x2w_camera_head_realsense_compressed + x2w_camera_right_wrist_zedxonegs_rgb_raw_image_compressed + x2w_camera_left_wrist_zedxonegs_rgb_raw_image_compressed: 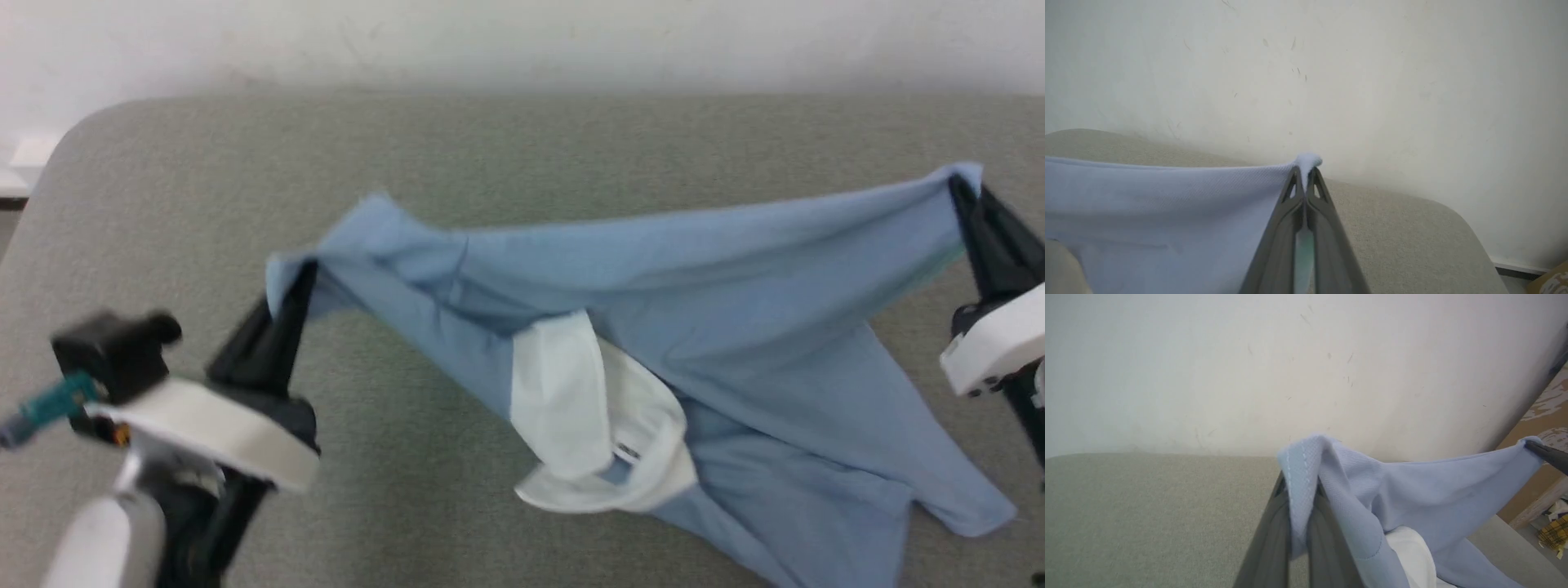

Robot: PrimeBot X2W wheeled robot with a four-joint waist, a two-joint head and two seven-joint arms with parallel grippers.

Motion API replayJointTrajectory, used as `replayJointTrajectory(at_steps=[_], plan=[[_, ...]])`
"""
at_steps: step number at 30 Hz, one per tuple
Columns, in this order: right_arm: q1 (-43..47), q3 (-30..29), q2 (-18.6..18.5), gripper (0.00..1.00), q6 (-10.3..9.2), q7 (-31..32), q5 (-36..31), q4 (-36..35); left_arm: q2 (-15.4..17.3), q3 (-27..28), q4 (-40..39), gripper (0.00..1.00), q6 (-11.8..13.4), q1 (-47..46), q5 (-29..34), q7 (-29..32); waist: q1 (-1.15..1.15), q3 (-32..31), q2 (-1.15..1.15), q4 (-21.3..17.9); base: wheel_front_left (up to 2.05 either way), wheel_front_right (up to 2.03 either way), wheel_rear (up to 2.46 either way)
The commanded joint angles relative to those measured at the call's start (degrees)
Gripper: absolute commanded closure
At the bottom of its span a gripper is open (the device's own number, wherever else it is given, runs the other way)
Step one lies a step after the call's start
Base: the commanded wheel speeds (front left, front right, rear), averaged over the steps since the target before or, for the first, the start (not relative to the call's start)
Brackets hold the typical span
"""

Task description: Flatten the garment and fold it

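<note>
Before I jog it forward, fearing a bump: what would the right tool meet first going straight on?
Probably the white wall past the table, though depth is unclear; the right tool is shut on the garment.

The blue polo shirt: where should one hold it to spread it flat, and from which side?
By the two corners of its taut edge, one from each side, as the left gripper and right gripper pinch it: the shirt stretches between them and the collar sags toward the table.

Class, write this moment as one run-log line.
left gripper: shut on garment | right gripper: shut on garment | garment: stretched between them | collar: sagging
</note>
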Motion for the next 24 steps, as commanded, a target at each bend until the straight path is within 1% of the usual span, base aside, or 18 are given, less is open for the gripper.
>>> replayJointTrajectory(at_steps=[1, 4, 7, 10, 12, 18, 24], plan=[[-1.35, 0.04, -0.89, 1.0, -0.12, 1.16, -0.61, -1.56, 0.76, 0.26, -0.78, 1.0, -0.51, -2.72, 0.53, 0.55, 0.01, -0.92, 0.0, -1.85, 0.0, 0.0, 0.0], [-5.23, 0.71, -3.99, 1.0, -0.12, 5.82, -1.32, -5.96, 1.8, 0.49, -2.55, 1.0, -1.2, -10.19, -0.37, 2.76, 0.01, -0.36, 0.0, -2.69, 0.0, 0.0, 0.0], [-10.6, 1.15, -6.44, 1.0, -0.12, 10.1, -1.41, -8.12, 2.07, 1.02, -2.75, 1.0, -1.55, -18.31, -2.02, 4.49, 0.01, 0.5, 0.0, -3.48, 0.0, 0.0, 0.0], [-17.12, 2.1, -7.8, 1.0, -0.12, 13.63, -0.91, -8.04, 2.69, 1.62, -1.4, 1.0, -1.58, -26.09, -2.75, 6.05, 0.01, 2.02, 0.0, -4.52, 0.0, 0.0, 0.0], [-21.91, 2.88, -8.28, 1.0, -0.12, 15.07, -0.62, -6.59, 3.1, 1.64, 0.38, 1.0, -1.75, -31.23, -3.12, 7.14, 0.01, 3.49, 0.0, -5.07, 0.0, 0.0, 0.0], [-36.28, 5.61, -7.46, 1.0, -0.12, 16.95, -1.32, 0.95, 4.07, 1.44, 8.29, 1.0, -1.75, -47.64, -1.71, 8.38, 0.01, 9.62, 0.0, -6.03, 0.0, 0.0, 0.0], [-49.4, 6.96, -4.2, 1.0, -0.12, 15.87, -4.41, 9.26, 5.02, 0.92, 18.16, 1.0, -1.38, -63.6, 2.01, 7.08, 0.01, 16.9, 0.0, -6.95, 0.0, 0.0, 0.0]])
